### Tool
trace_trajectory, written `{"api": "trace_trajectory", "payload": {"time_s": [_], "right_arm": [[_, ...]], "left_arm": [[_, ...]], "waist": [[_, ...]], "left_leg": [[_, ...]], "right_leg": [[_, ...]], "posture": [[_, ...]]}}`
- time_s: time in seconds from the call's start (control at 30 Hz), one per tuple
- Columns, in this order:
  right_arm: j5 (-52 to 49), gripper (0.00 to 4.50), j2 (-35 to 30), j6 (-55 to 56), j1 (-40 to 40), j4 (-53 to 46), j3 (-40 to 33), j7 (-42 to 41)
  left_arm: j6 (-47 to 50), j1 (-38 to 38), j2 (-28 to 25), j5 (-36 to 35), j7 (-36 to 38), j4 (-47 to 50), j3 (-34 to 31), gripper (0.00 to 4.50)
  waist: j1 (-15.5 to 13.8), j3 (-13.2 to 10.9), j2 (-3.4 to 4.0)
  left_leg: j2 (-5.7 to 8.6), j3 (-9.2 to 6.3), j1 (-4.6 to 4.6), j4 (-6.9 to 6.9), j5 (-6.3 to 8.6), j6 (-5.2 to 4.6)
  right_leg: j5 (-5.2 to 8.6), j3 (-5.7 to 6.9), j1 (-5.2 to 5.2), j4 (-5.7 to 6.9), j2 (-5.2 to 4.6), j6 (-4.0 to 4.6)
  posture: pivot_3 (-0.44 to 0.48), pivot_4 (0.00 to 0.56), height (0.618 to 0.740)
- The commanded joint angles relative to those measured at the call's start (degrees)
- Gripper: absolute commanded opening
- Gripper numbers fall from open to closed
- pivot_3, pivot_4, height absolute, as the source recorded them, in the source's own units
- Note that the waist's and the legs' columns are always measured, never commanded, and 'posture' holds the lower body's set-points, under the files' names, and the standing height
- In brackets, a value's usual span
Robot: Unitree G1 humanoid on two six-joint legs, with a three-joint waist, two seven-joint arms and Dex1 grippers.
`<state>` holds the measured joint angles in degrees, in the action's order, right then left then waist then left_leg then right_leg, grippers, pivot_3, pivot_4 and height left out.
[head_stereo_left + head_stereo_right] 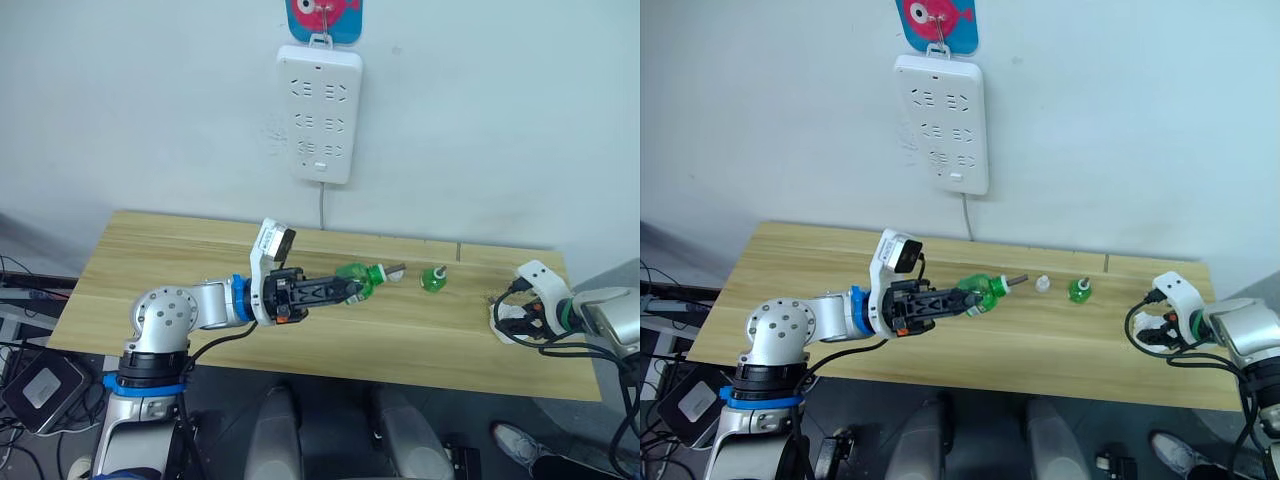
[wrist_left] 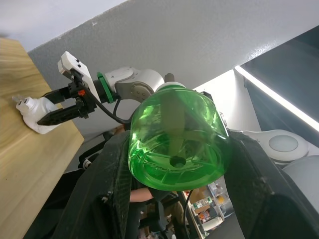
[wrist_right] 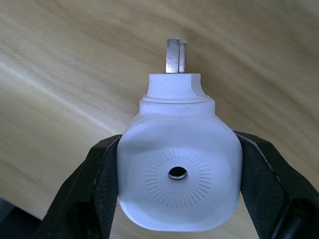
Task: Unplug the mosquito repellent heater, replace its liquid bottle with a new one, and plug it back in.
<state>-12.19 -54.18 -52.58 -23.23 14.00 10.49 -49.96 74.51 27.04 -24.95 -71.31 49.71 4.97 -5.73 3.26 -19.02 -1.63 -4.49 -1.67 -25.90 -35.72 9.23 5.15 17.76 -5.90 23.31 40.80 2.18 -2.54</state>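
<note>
Wood table under wall power strip. Left end effector clamped on green bottle, capless, wick pointing right along table. Second green bottle standing mid-table. Right end effector gripping white heater at far right, bottle hole open, prongs away, well apart from left.
</note>
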Motion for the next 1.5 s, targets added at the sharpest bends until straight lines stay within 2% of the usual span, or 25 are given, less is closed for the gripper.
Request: {"api": "trace_trajectory", "payload": {"time_s": [0.03, 0.13, 0.3, 0.4, 0.47, 0.57, 0.73, 0.97, 1.2, 1.5], "right_arm": [[-0.4, 2.94, -1.6, -0.3, 0.2, -0.2, -1.7, -2.5], [-3.6, 2.94, -3.8, -3.3, -1.8, -0.8, -4.0, -7.1], [-22.1, 2.94, -12.1, -21.8, -5.7, -5.0, -11.0, -25.0], [-31.2, 2.94, -14.3, -36.3, -11.1, -3.8, -14.4, -28.0], [-38.5, 2.94, -16.5, -39.7, -14.6, -2.9, -12.7, -28.6], [-52.0, 2.94, -18.9, -39.9, -19.8, -1.5, -8.5, -25.0], [-75.6, 2.94, -17.6, -39.9, -25.9, 2.2, -3.6, -8.3], [-98.9, 2.94, -17.8, -36.2, -22.6, 0.0, -2.2, 12.1], [-100.8, 2.94, -16.0, -34.9, -22.0, -1.5, -3.4, 15.6], [-100.8, 2.94, -14.8, -34.9, -22.7, -1.3, -3.7, 16.4]], "left_arm": [[-0.7, -0.2, -0.4, -0.6, 1.4, 2.0, 0.1, 2.24], [-0.6, -0.1, -0.7, -0.7, 1.9, 1.9, 0.1, 2.24], [-0.7, -0.7, -1.6, -0.3, 5.1, 2.4, 1.6, 2.24], [-1.7, -0.5, -1.4, 0.4, 7.4, 2.3, 2.9, 2.24], [-2.4, 0.0, -1.3, 1.1, 9.0, 2.0, 3.9, 2.24], [-3.7, 1.0, -1.0, 2.5, 11.1, 1.1, 5.1, 2.24], [-5.6, 3.2, 0.9, 4.6, 12.9, -0.4, 6.8, 2.24], [-6.9, 5.0, 3.2, 6.5, 12.9, -1.7, 7.8, 2.24], [-8.4, 7.2, 6.6, 8.8, 12.8, -3.9, 8.5, 2.24], [-8.6, 7.9, 7.8, 10.1, 13.9, -4.5, 9.2, 2.24]], "waist": [[0.0, 0.0, 0.00], [0.0, -0.1, 0.09], [0.1, -0.4, 0.48], [0.2, -0.4, 0.47], [0.2, -0.4, 0.47], [0.2, -0.4, 0.47], [0.3, -0.4, 0.45], [-0.1, -0.4, 0.45], [0.0, -0.4, 0.45], [0.0, -0.4, 0.46]], "left_leg": [[0.00, 0.00, 0.00, 0.00, 0.00, 0.00], [0.00, 0.02, 0.00, 0.01, 0.00, 0.00], [0.02, 0.10, 0.00, 0.04, 0.00, -0.01], [0.00, 0.09, 0.01, 0.09, 0.01, -0.01], [0.00, 0.07, 0.00, 0.12, 0.01, -0.02], [0.01, 0.13, -0.05, 0.20, 0.03, -0.03], [0.01, 0.20, -0.16, 0.39, 0.07, -0.10], [0.03, 0.11, -0.62, 0.53, 0.16, -0.25], [0.04, 0.10, -0.74, 0.46, 0.16, -0.26], [0.03, 0.09, -0.75, 0.44, 0.16, -0.26]], "right_leg": [[0.00, 0.00, 0.00, 0.00, 0.00, 0.00], [0.00, -0.01, 0.01, -0.01, 0.00, 0.00], [0.00, -0.07, 0.03, -0.03, -0.01, 0.00], [0.00, -0.06, 0.03, -0.07, 0.00, 0.00], [0.00, -0.03, 0.04, -0.12, 0.00, 0.00], [0.00, -0.07, 0.08, -0.29, -0.02, 0.00], [-0.05, -0.12, 0.06, -0.77, -0.03, -0.06], [-0.22, 0.06, 0.34, -0.90, -0.09, 0.18], [-0.23, 0.16, 0.42, -0.87, -0.13, 0.17], [-0.23, 0.18, 0.44, -0.85, -0.13, 0.17]], "posture": [[-0.032, 0.341, 0.740], [-0.032, 0.341, 0.740], [-0.057, 0.338, 0.740], [-0.084, 0.330, 0.740], [-0.090, 0.328, 0.740], [-0.096, 0.327, 0.740], [-0.097, 0.330, 0.740], [-0.093, 0.334, 0.740], [-0.097, 0.334, 0.740], [-0.105, 0.337, 0.740]]}}
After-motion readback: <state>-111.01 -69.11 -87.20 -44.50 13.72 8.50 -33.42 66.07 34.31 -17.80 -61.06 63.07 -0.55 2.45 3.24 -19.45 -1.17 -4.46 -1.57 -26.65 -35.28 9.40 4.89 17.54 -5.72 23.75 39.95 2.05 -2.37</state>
